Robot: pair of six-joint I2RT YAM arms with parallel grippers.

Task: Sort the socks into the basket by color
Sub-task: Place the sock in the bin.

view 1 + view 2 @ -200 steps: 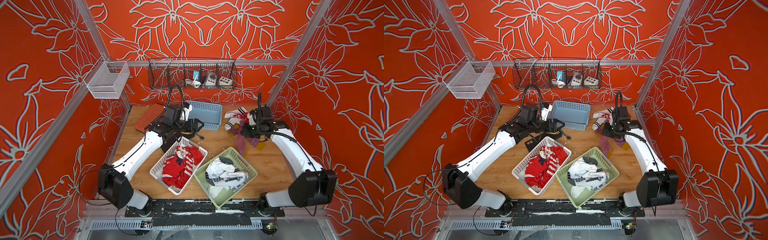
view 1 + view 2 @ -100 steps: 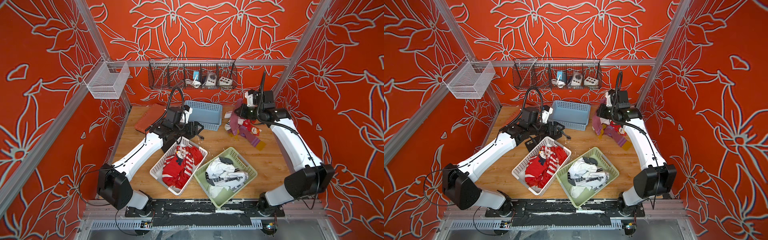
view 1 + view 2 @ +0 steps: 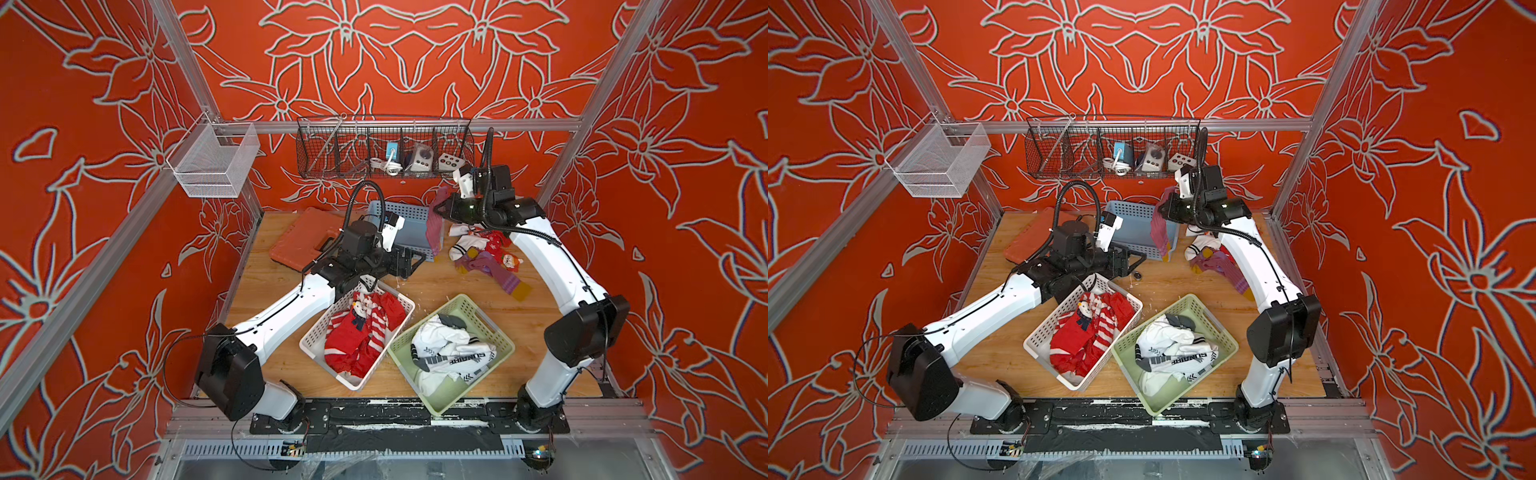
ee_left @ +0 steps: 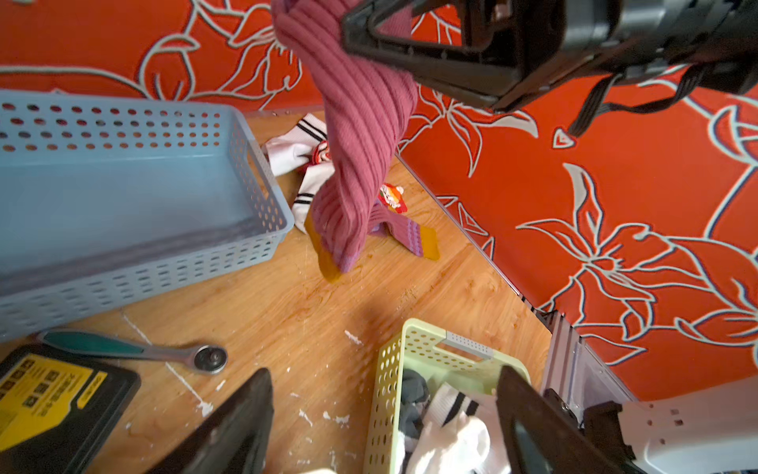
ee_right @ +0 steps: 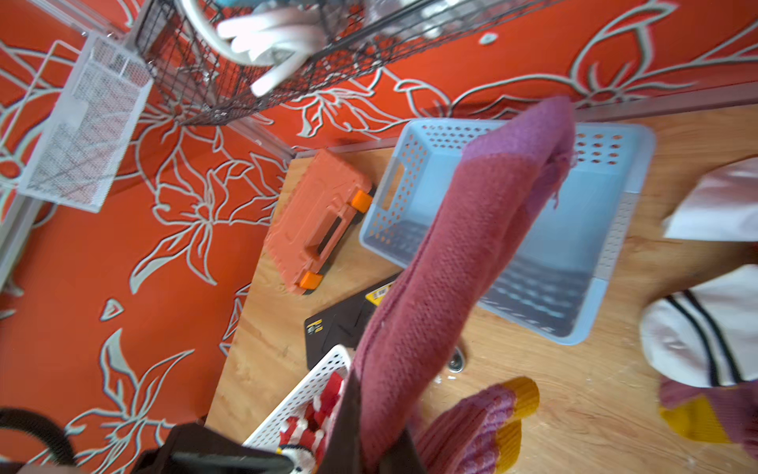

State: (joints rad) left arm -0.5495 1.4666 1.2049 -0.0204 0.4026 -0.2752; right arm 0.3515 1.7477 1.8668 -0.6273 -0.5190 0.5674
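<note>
A purple sock (image 3: 434,226) (image 3: 1158,232) (image 4: 361,135) (image 5: 451,266) with a yellow toe hangs lengthwise from the right hand (image 3: 445,208), which is clenched on its upper end. The sock is raised off the worktop (image 3: 457,291) near the far edge, just beside the right end of the blue basket (image 3: 405,208) (image 4: 135,106) (image 5: 430,135). In the left wrist view its yellow toe dangles low by the basket's near right corner; whether it touches the basket wall or the wood I cannot tell.

Toward the far right corner lie the loose socks (image 3: 482,253), heaped together: a white one with black stripes, a red one with a small figure, and purple ones with yellow patches, one of them stretched out toward the right edge.

The left hand (image 3: 415,261) (image 3: 1129,259) is released, its jaws wide apart, and hovers over the middle of the worktop between the blue basket and the white basket (image 3: 316,332). That basket holds the red socks (image 3: 361,332) (image 3: 1088,328), some with white stripes and one with a snowman. Touching its right side, by the near edge, the green basket (image 3: 490,328) (image 4: 385,369) holds the white socks (image 3: 449,353) (image 3: 1167,353) with black and grey marks.

A ratchet wrench (image 4: 135,349) lies on the wood just in front of the blue basket, next to a black case (image 4: 53,402) with a yellow label. An orange tool case (image 3: 303,237) (image 5: 316,221) sits near the far left corner. On the back wall hangs a black wire rack (image 3: 382,149), and a white mesh basket (image 3: 212,162) hangs from the frame to the left.
</note>
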